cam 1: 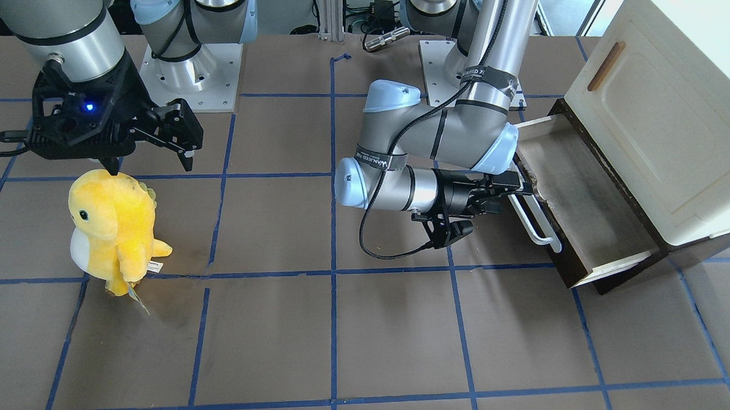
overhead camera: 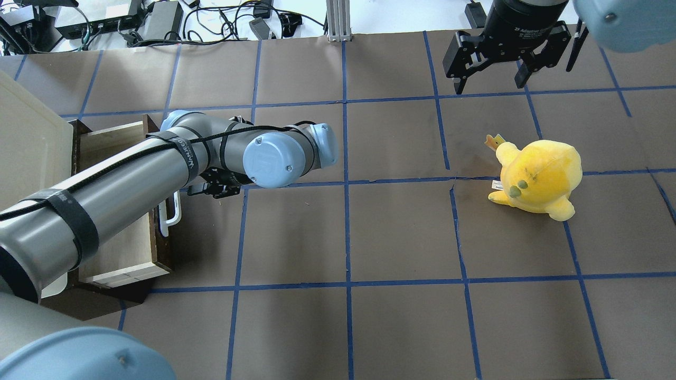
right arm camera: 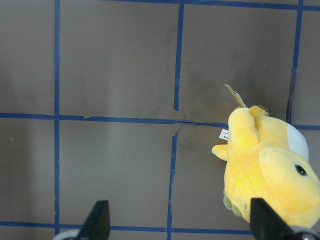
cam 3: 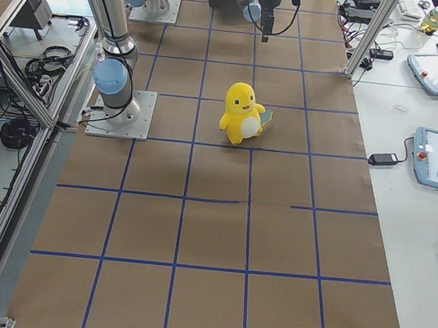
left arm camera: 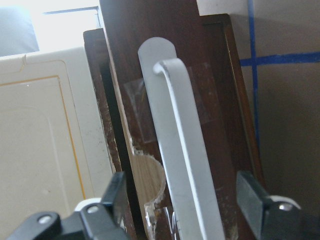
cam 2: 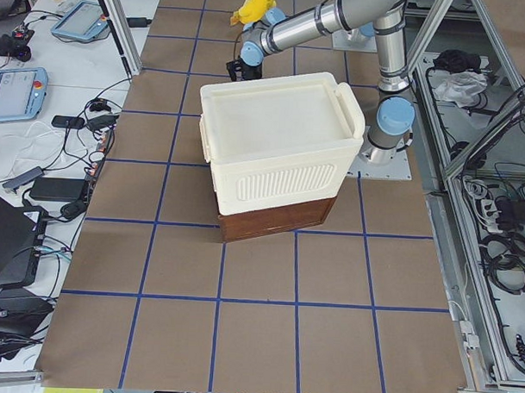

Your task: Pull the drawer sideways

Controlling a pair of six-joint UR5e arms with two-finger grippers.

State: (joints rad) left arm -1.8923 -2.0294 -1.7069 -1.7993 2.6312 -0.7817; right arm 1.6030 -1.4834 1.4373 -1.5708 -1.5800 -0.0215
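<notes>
The dark brown drawer (cam 1: 583, 203) stands pulled out of the cabinet, its pale inner sides showing; it also shows in the overhead view (overhead camera: 113, 243). Its long white bar handle (cam 1: 538, 223) is on the front. My left gripper (cam 1: 513, 194) is at the handle's upper part. In the left wrist view the handle (left arm camera: 185, 150) runs between the two spread fingers (left arm camera: 117, 192), so my left gripper (left arm camera: 184, 200) is open around it. My right gripper (cam 1: 148, 158) is open and empty, hanging above the table far from the drawer, and shows in the overhead view (overhead camera: 488, 79).
A cream-white cabinet (cam 1: 659, 116) with a small brown handle stands over the drawer at the table's end. A yellow plush toy (cam 1: 114, 229) stands upright just below my right gripper, also in the right wrist view (right arm camera: 270, 170). The brown table has blue tape lines.
</notes>
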